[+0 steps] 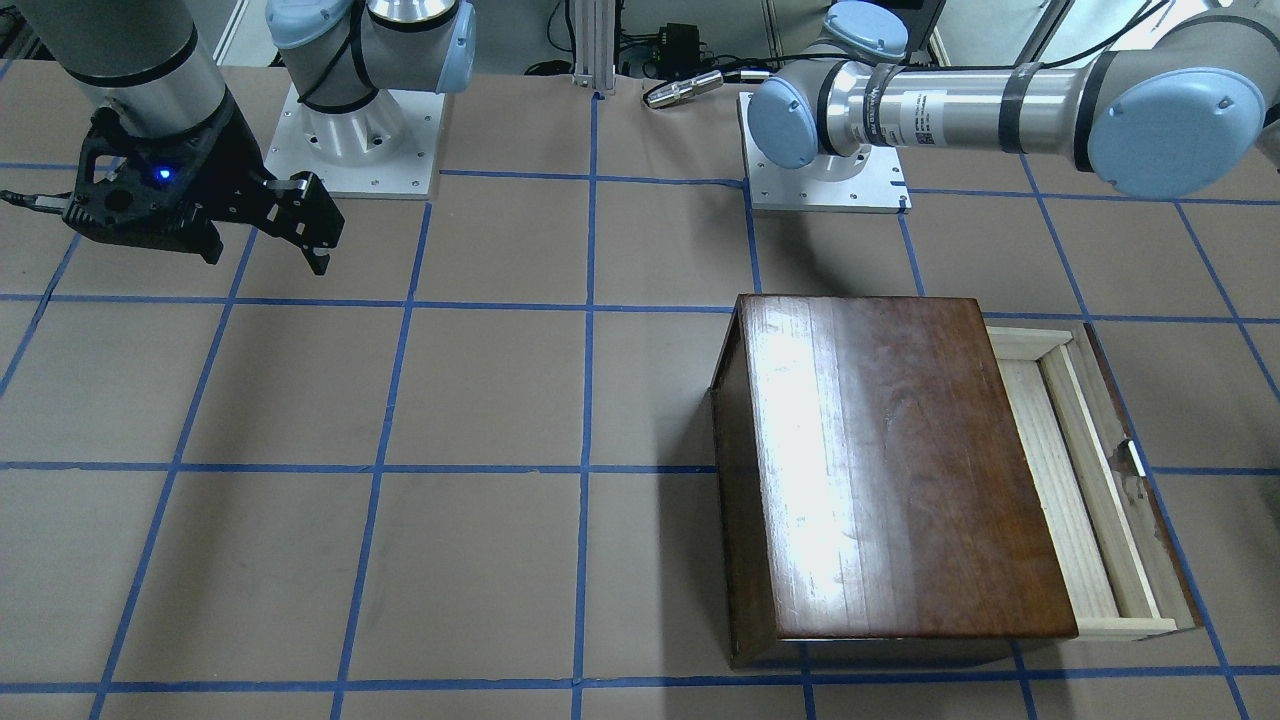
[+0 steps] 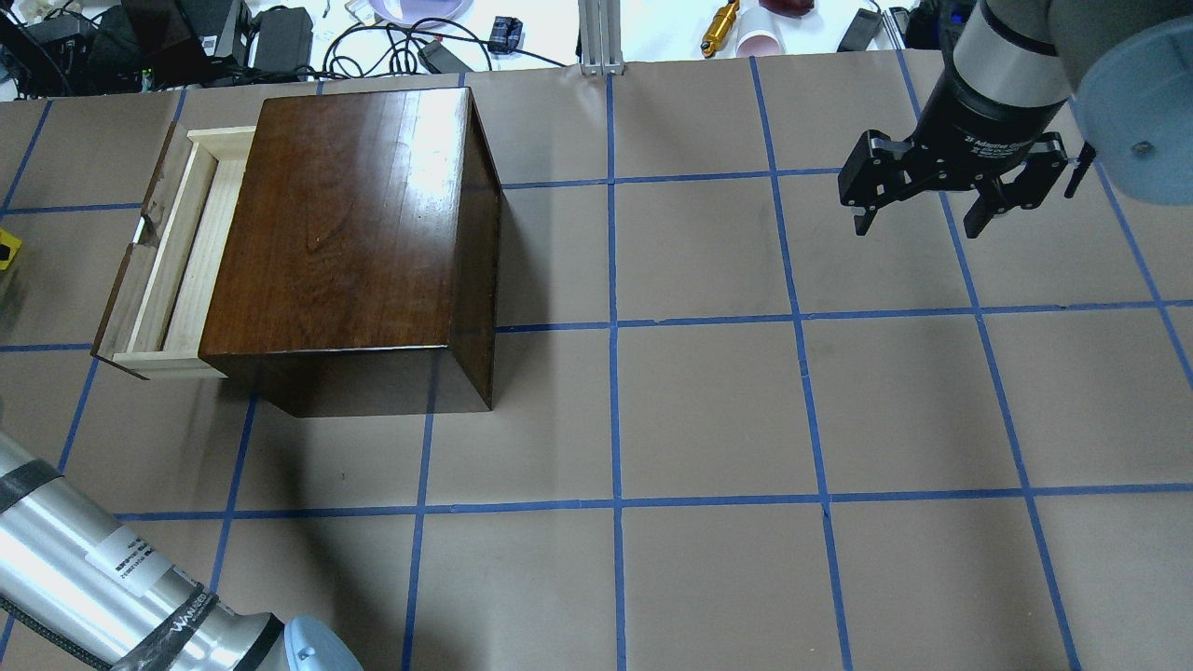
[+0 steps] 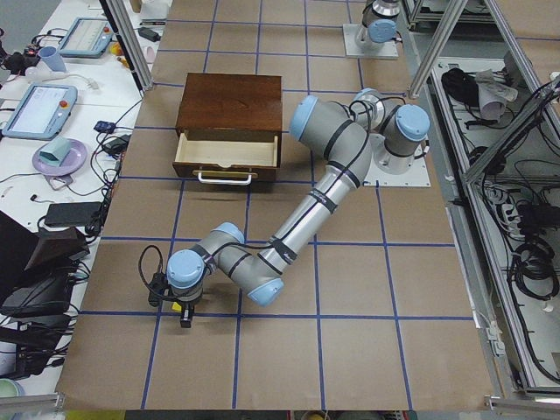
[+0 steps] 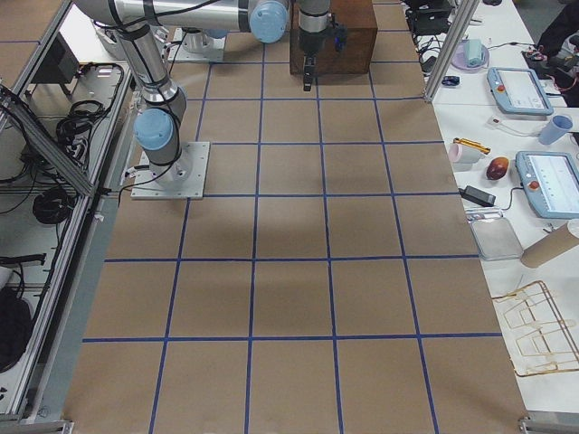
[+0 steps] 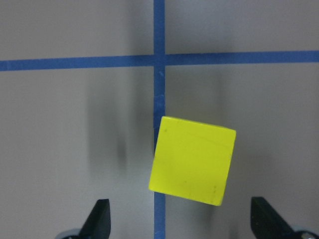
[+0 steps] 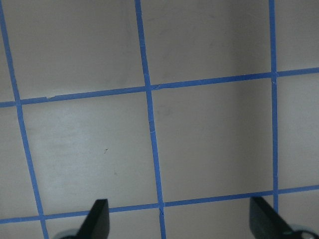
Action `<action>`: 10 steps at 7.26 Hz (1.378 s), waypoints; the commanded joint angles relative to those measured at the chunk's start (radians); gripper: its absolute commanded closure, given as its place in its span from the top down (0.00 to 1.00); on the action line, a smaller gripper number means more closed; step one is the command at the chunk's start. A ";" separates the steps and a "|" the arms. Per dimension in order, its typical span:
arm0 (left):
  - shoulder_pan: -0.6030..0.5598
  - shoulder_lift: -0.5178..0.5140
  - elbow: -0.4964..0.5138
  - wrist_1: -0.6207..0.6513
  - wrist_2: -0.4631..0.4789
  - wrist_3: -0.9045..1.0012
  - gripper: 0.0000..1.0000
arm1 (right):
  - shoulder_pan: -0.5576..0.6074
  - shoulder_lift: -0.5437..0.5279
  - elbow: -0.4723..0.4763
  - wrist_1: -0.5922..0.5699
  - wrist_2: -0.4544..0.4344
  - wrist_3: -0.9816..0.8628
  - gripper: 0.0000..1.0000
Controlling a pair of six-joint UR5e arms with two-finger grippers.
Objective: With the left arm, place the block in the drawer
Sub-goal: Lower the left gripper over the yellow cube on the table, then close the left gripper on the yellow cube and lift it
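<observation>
The yellow block [image 5: 193,160] lies on the brown table on a blue tape line, slightly turned. My left gripper [image 5: 182,224] is open and hovers above it, with one fingertip on each side of the block and clear of it. In the exterior left view the left gripper [image 3: 185,315] is far out from the box, pointing down. The drawer [image 2: 172,261] is pulled open from the dark wooden box [image 2: 345,224] and its pale tray looks empty; it also shows in the front view [image 1: 1070,480]. My right gripper [image 2: 918,224] is open and empty, hanging over the table's other side.
The left arm's long silver link [image 1: 960,105] stretches over the table behind the box. The right arm's base plate [image 1: 350,150] is at the robot's edge. Cables and small items [image 2: 280,37] lie beyond the far edge. Blue tape lines grid the table.
</observation>
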 commanded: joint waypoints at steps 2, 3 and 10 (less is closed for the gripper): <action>-0.005 0.015 0.000 -0.007 0.000 0.009 0.00 | 0.001 0.000 0.000 0.000 0.000 0.000 1.00; -0.009 0.038 0.000 -0.023 0.006 0.006 0.00 | 0.001 0.000 0.000 0.000 0.000 0.000 1.00; -0.130 0.354 -0.002 -0.495 0.105 -0.027 0.00 | 0.001 0.000 0.000 0.000 0.000 0.000 1.00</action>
